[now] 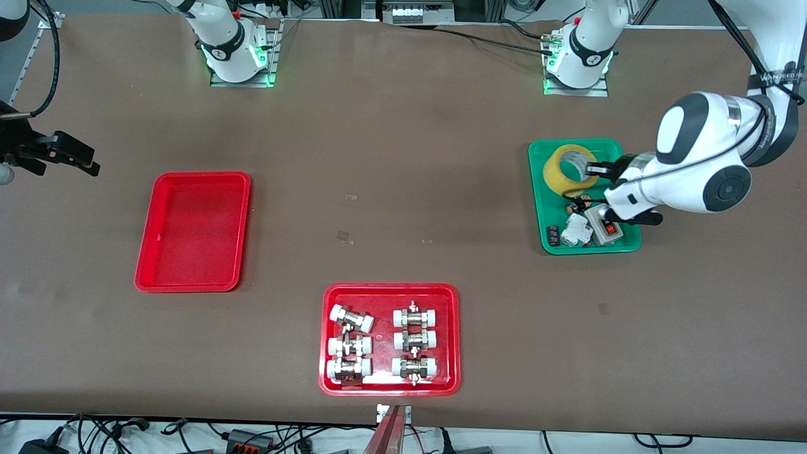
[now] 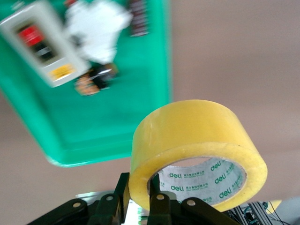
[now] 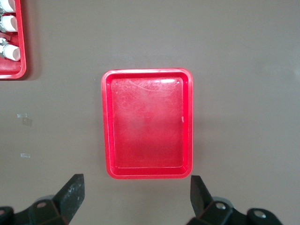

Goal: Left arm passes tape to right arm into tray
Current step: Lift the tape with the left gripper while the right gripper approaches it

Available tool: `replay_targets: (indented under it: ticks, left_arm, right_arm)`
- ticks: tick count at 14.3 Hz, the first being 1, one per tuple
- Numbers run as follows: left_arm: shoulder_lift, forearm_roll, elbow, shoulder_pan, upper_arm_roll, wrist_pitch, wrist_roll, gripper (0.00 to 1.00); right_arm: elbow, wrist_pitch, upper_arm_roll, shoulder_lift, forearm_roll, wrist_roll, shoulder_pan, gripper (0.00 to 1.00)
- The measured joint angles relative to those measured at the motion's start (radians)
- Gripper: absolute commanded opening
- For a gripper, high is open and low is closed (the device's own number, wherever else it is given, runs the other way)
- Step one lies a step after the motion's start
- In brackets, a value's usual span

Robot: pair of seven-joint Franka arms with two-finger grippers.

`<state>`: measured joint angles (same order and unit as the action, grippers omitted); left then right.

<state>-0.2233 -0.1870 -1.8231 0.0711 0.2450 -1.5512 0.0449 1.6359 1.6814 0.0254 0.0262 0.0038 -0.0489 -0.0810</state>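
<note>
Nearest the camera, by the desk's front edge, sits a red tray of fittings (image 1: 390, 339), no part of this job. The tape (image 1: 569, 171) is lifted clear above the green tray (image 1: 543, 208) at the left arm's end, its wall pinched by the closed left pincer (image 1: 590, 169), with the roll's hole tilted upward. The right pincer (image 1: 79, 157) hangs wide open and holding nothing above the plain red tray (image 1: 193, 232) at the right arm's end. The handover likely turns on carrying the tape toward the desk's middle, well apart from both.
</note>
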Motion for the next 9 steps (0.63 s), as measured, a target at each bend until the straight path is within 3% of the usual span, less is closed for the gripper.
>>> replay_targets:
  ticks: [5,9]
  left_arm:
    - [-0.001,-0.286,0.168,-0.019,0.172,0.02,0.042,0.0]
    - [-0.012,-0.5,0.253,-0.087,0.207,-0.012,0.148,0.0]
  right_arm:
    - [0.001,-0.049,0.016,0.004,0.006,-0.003,0.018,1.0]
    - [0.012,-0.113,0.018,0.056,0.052,-0.006,0.068,1.0]
